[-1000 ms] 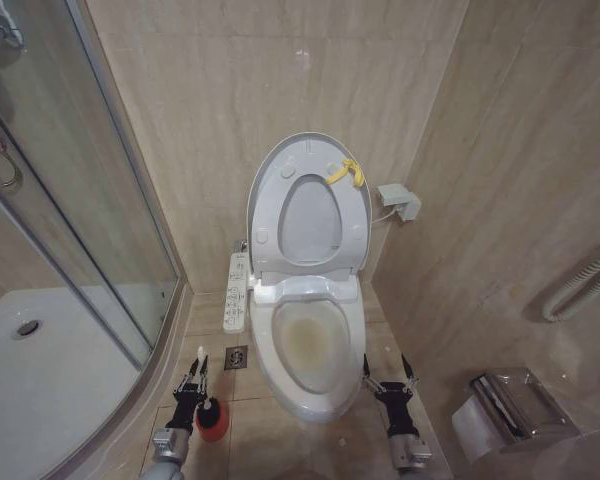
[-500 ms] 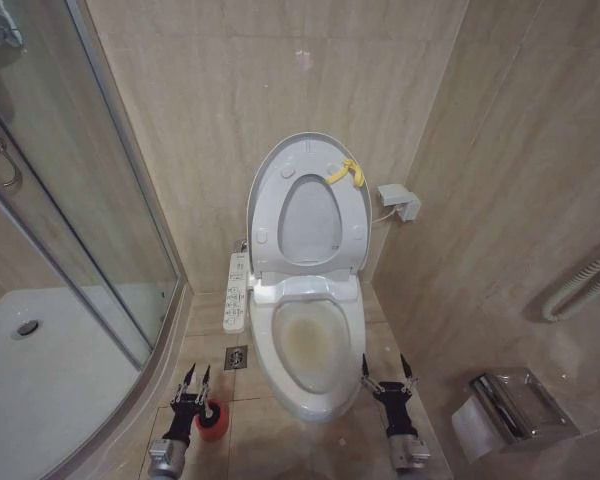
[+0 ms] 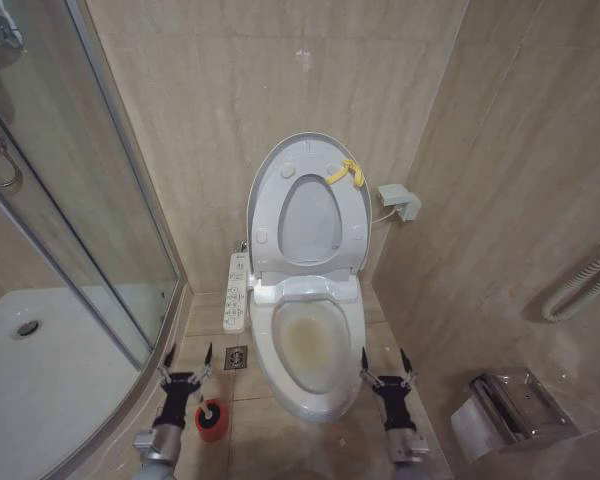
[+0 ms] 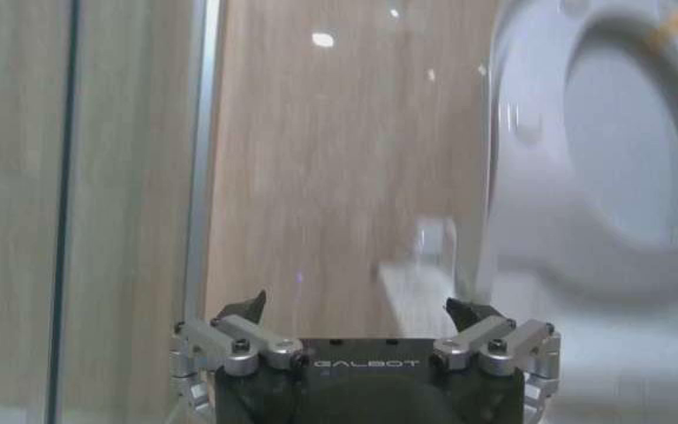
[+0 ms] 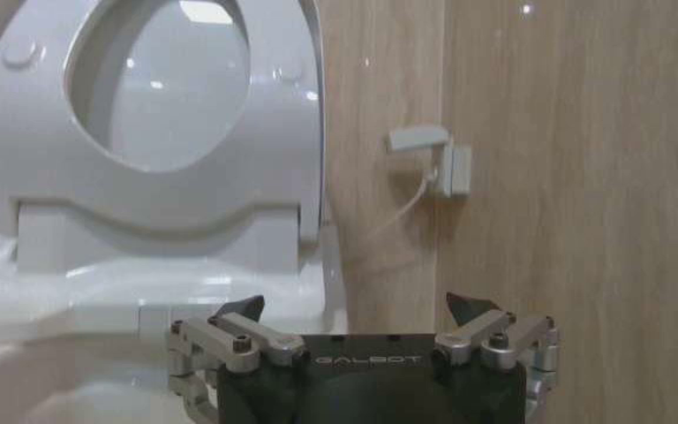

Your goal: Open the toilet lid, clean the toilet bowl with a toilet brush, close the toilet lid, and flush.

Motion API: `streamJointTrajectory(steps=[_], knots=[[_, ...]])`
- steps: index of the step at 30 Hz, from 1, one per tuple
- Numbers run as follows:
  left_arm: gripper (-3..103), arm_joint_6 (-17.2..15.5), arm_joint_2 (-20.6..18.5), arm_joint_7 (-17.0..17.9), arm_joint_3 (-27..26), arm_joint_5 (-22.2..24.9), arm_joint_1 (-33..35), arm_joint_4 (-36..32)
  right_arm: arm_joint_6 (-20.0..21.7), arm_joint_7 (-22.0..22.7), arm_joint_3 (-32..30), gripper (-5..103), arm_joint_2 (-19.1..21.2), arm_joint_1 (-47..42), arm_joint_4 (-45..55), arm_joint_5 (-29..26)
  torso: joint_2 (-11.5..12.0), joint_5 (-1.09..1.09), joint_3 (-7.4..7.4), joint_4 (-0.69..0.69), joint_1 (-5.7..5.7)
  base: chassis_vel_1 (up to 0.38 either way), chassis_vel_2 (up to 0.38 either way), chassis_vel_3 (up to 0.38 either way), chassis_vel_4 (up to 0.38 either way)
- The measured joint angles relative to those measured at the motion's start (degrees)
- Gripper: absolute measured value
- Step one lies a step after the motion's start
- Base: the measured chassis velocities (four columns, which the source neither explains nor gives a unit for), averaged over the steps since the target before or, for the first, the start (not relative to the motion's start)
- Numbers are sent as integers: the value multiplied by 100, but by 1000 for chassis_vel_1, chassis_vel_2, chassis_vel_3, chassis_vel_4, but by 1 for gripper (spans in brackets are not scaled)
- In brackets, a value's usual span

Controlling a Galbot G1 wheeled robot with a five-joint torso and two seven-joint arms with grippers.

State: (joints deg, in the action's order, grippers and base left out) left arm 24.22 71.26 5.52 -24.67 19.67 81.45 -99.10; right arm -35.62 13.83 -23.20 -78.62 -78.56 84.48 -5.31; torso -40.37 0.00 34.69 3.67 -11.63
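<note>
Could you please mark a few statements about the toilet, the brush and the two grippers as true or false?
1. The glossy white plastic toilet lid stands raised against the wall. True.
2. The left gripper holds the brush. False: its jaws are open and empty, above the short red round holder cup.
3. The white ceramic toilet bowl shows yellowish staining. True.
4. The right gripper is shut. False: its jaws are open, beside the bowl.

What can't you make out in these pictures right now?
- Brush: head view, bristle head hidden inside the red holder, stick too small to see.
- Bowl: left wrist view, blurred.
- Lid: right wrist view, top cut off by the edge.
- Paper holder: head view, partly cut off.
</note>
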Motion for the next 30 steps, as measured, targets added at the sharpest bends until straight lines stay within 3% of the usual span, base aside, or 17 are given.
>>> streamJointTrajectory(steps=[2, 3, 4, 5, 8, 11, 14, 19, 30], knots=[[91, -417, -56, 243, -107, 98, 227, -834, 0, -6, -35, 100, 62, 56, 94, 127, 0, 1, 0, 1, 0, 0, 0, 0, 0], [100, -621, -83, 367, -152, 118, 335, -1176, 2, -8, -40, 100, 102, 75, 158, 159, 0, 2, 0, 0, 0, 0, 0, 0, 0], [100, -834, -108, 487, -205, 128, 447, -1484, 30, -9, -29, 100, 160, 97, 284, 159, 0, 3, 0, 1, 0, 0, 0, 0, 0], [100, -834, -108, 487, -205, 128, 447, -1484, 30, -9, -29, 100, 160, 97, 284, 159, 0, 3, 0, 1, 0, 0, 0, 0, 0], [100, -1320, -179, 716, -381, 130, 787, -2223, 251, 10, 44, 100, 306, 166, 707, 40, -1, 1, 0, -2, 0, 0, 0, 0, 0], [100, -1456, -308, 736, -379, 129, 849, -2514, 338, 61, -3, 100, 335, 181, 956, -31, -1, 1, 0, -3, 0, 0, 0, 0, 0], [100, -1450, -446, 676, -329, 185, 794, -2600, 372, 103, -76, 100, 335, 191, 1107, -171, -1, -1, 0, 6, 0, 0, 0, 0, 0], [100, -1318, -568, 597, -560, 407, 812, -2705, 432, 17, -87, 100, 291, 407, 1197, -421, 0, 0, 0, -1, 0, 0, 0, 0, 0], [100, -1169, -471, 559, -910, 488, 915, -2755, 550, -114, -187, 100, 167, 569, 1186, -782, 0, 0, 0, 0, 0, 0, 0, 0, 0]])
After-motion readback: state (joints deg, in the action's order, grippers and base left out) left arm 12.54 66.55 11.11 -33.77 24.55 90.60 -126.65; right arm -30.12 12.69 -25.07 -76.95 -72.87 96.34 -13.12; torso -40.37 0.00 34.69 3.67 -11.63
